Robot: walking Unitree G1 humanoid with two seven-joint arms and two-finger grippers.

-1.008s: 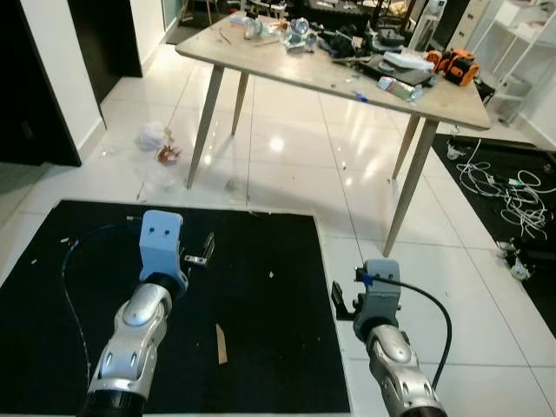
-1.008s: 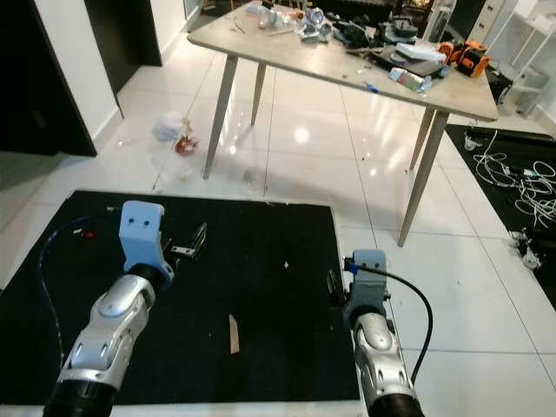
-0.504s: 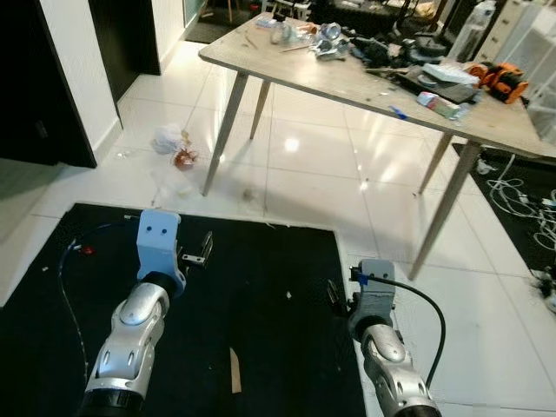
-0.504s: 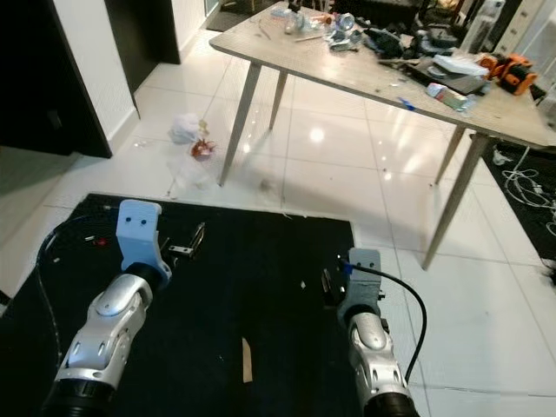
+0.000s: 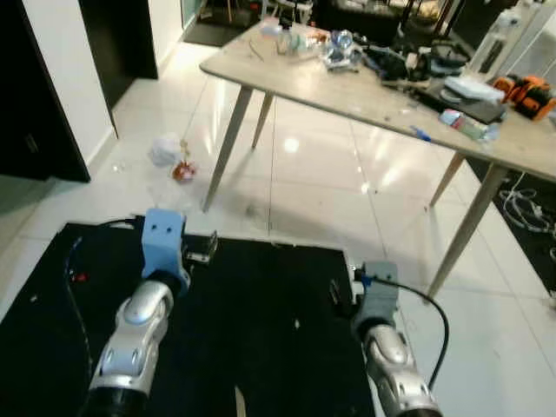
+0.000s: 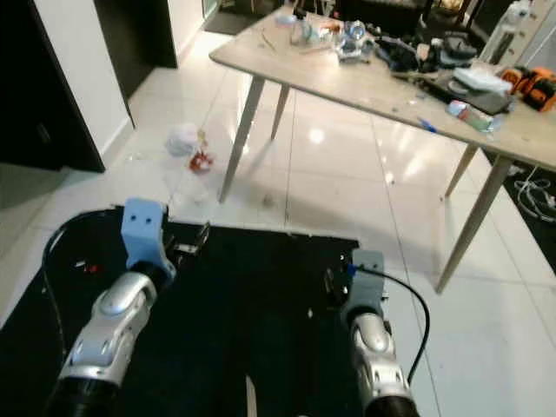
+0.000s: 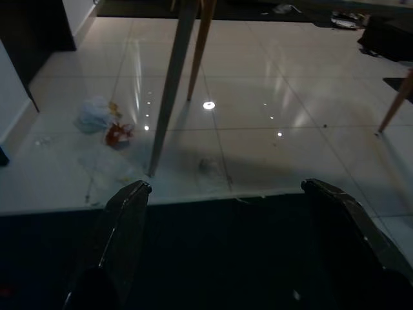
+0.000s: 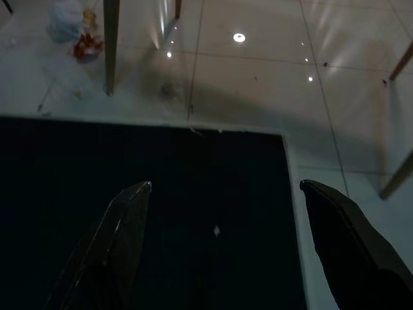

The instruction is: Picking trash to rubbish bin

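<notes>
both jaws wide apart, empty, left gripper (image 7: 222,242) and right gripper (image 8: 219,242) above black mat (image 5: 261,321)

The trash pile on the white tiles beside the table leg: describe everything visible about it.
The small pile of trash lies on the glossy white tiled floor, just to the robot's left of the pale wooden table's near slanted leg and apart from it. It looks like a crumpled whitish plastic bag with a small red scrap against it and a yellowish bit on top. It sits beyond the black mat, with no gripper touching it. Finer detail is too small to tell.
</notes>
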